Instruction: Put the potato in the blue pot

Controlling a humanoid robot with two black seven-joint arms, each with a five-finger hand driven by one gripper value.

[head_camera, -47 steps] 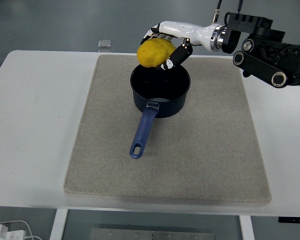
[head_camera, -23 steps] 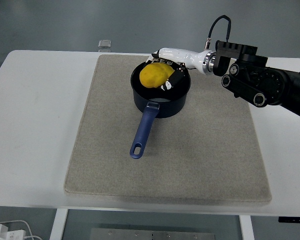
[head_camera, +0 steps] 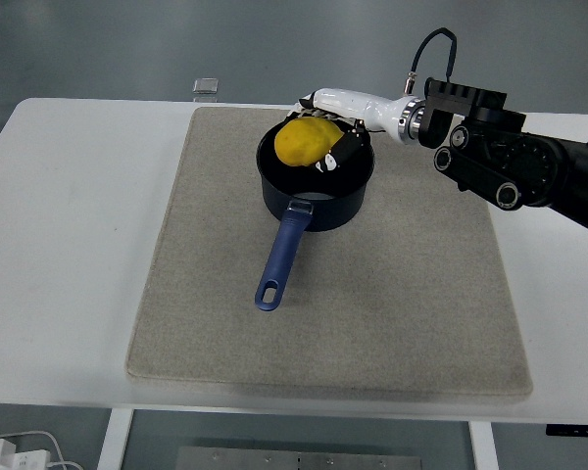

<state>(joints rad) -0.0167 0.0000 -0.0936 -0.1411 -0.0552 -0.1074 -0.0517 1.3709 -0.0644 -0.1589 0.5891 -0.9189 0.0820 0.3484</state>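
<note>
The yellow potato [head_camera: 304, 142] is inside the mouth of the blue pot [head_camera: 317, 194], at its back left. My right hand [head_camera: 335, 137] reaches in from the right over the pot's rim, and its fingers are still curled around the potato. The pot stands on the grey mat [head_camera: 392, 284] with its long blue handle [head_camera: 281, 258] pointing toward the table's near edge. My left arm is out of view.
A small pale square object [head_camera: 206, 86] lies at the table's far edge, beyond the mat. The white table [head_camera: 69, 255] extends bare on both sides of the mat.
My right hand lowered the potato from above the pot's back rim down into the pot, and the forearm swung lower and leftward. In the last half second it barely moved.
</note>
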